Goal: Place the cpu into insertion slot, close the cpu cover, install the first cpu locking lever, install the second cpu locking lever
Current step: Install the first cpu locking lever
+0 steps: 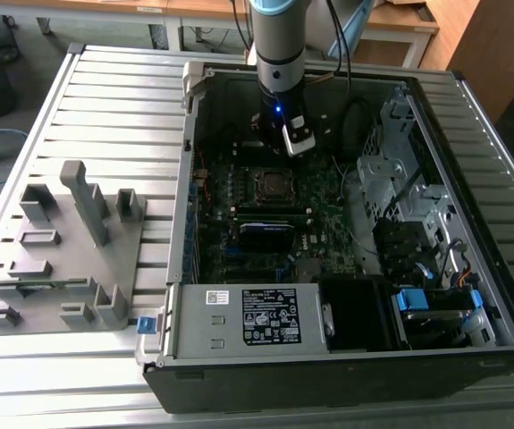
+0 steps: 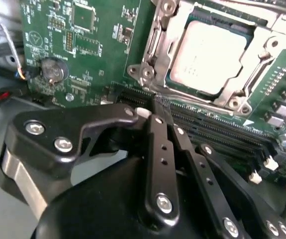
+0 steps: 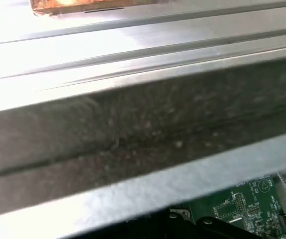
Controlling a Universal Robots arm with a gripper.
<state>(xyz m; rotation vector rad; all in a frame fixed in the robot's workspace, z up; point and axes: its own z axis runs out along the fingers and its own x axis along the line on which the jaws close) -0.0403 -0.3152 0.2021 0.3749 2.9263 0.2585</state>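
Second wrist view: the gripper (image 2: 158,107) has its jaws together, holding nothing, just short of the near edge of the insertion slot (image 2: 152,50). The cpu (image 2: 210,55) already lies flat inside it, under the closed cpu cover (image 2: 254,74). Green motherboard (image 2: 98,30) surrounds it, inside the open computer case (image 1: 178,223) on the slatted bench (image 1: 105,98).

Matt silver cpu (image 2: 208,56), shiny metal cpu cover (image 2: 155,59), seemingly glossy black claw (image 2: 158,107).

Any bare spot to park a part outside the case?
Free: slatted table between the grey fixture block and the case wall. Crowded: inside the case around the insertion slot, where the tool hangs beside the memory slots.
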